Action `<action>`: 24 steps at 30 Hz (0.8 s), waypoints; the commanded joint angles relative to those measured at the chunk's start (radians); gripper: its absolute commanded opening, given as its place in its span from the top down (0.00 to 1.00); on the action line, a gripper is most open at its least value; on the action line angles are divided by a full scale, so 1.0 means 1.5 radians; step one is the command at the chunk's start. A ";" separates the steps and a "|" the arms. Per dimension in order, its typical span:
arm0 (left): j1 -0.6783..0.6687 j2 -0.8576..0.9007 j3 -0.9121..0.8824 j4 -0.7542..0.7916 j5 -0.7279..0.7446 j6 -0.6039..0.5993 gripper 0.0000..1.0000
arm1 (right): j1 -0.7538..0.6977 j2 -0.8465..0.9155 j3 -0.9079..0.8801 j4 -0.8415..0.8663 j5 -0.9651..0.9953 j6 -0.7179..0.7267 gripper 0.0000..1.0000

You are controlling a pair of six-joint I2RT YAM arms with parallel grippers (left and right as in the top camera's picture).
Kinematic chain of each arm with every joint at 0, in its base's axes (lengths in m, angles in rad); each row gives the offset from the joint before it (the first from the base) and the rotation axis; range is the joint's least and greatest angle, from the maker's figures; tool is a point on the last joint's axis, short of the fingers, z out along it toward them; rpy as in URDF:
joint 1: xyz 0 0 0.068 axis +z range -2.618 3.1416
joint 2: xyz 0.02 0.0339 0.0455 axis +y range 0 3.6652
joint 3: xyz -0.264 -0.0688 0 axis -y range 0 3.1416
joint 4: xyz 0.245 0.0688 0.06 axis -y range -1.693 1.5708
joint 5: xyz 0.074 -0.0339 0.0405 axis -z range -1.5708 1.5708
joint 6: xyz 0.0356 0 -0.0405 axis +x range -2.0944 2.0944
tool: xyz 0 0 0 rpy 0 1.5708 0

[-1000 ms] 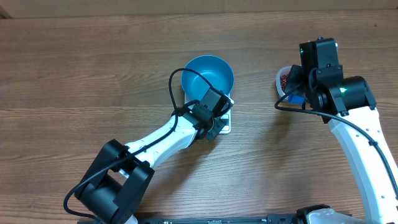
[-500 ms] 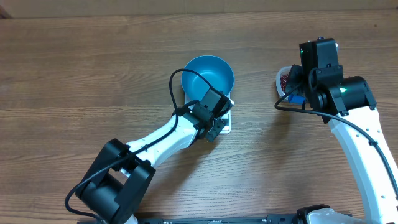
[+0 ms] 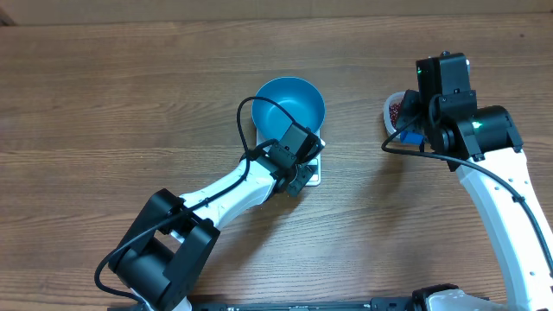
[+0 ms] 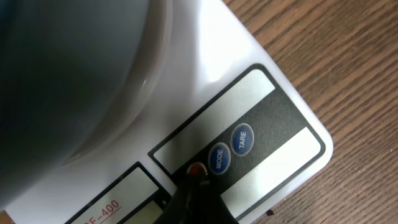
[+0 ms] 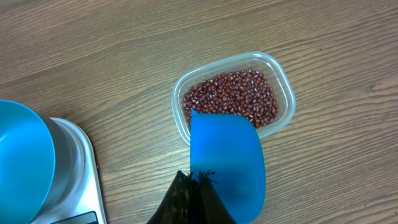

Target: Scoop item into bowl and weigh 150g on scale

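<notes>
Beans (image 5: 230,96) sit in the tub (image 5: 287,102), bowl (image 3: 294,99) on the scale (image 4: 217,50). Left jaws shut empty, tip on a scale button; right jaws pinch the scoop (image 5: 227,155). Slip onto MODE and the weight reads wrong.

My right fingers (image 5: 185,198) pinch the blue scoop (image 5: 227,155) above the near rim of the clear tub (image 5: 287,93) of beans (image 5: 236,93); left, the bowl (image 5: 22,158) sits on the scale (image 5: 78,168).

The scale (image 4: 214,43) has a dark control strip along one edge with two small round blue buttons lettered in white: the MODE button (image 4: 218,158) and, just beside it, the TARE button (image 4: 242,139). A white label (image 4: 102,210) nearby shows red underlined characters ending "F-400", its beginning cut off.
</notes>
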 commanded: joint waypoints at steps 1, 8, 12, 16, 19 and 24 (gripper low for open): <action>0.002 0.011 -0.005 0.006 0.009 0.003 0.96 | 0.003 -0.006 0.022 0.006 0.001 0.003 0.96; 0.002 0.011 -0.005 0.012 0.008 0.004 0.96 | 0.003 -0.006 0.022 0.008 -0.004 0.005 0.96; 0.002 0.016 -0.005 0.013 0.008 0.007 0.96 | 0.003 -0.006 0.022 0.008 -0.006 0.005 0.96; 0.002 0.020 -0.005 0.012 0.008 0.009 0.96 | 0.003 -0.006 0.022 0.007 -0.006 0.005 0.96; 0.002 0.020 -0.005 0.014 0.008 0.008 0.96 | 0.003 -0.006 0.022 0.002 -0.006 0.005 0.96; 0.002 0.020 -0.005 0.017 0.008 0.009 0.96 | 0.003 -0.006 0.022 0.001 -0.006 0.005 0.96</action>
